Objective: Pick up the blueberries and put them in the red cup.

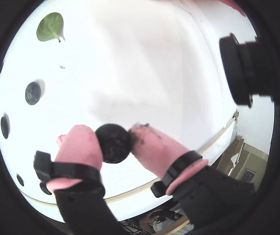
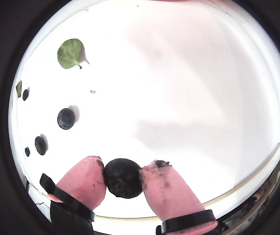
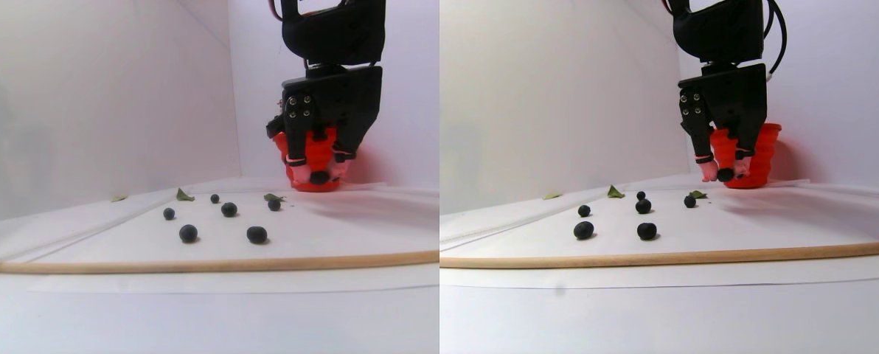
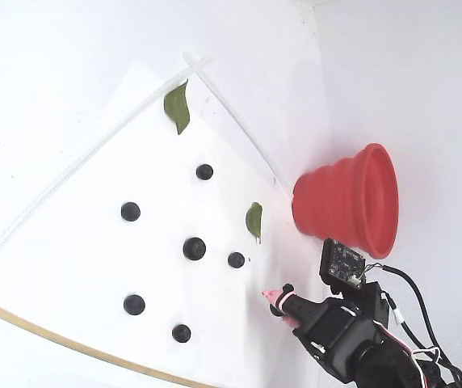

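Pink pads of the claw pinch one near-black blueberry between them in a wrist view, the berry touching both fingertips and held clear of the white desk. Up and to the left of the claw lie more blueberries on the desk, and farther up-left a green leaf.

In another wrist view the claw grips the same berry the same way, its right pad smudged dark. Loose berries sit to the upper left of it, with a leaf beyond them.

In the stereo pair view the claw hangs downward above the desk with the berry at its tips, directly in front of the red cup, which stands upright behind it. Six berries rest on the desk below and to the left of the claw, and a wooden rod lies across the front.

In the fixed view the claw is just below the red cup; the held berry shows only as a dark spot at the tips. Six berries lie to its left, well apart.
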Motion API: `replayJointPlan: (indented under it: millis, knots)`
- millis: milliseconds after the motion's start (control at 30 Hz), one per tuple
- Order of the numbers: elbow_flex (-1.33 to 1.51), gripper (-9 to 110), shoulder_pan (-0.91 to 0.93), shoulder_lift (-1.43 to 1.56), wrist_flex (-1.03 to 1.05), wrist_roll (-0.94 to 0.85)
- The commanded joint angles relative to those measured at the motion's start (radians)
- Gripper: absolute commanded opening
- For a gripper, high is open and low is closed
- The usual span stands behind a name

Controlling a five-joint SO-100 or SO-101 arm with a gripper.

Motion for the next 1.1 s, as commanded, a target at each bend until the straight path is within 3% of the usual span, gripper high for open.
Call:
replayJointPlan:
  millis: [0, 1067]
  knots:
    - [-0.080, 12, -0.011, 0.147, 0.018, -0.012]
    - [-0.360, 12, -0.015, 0.189, 0.149, -0.040]
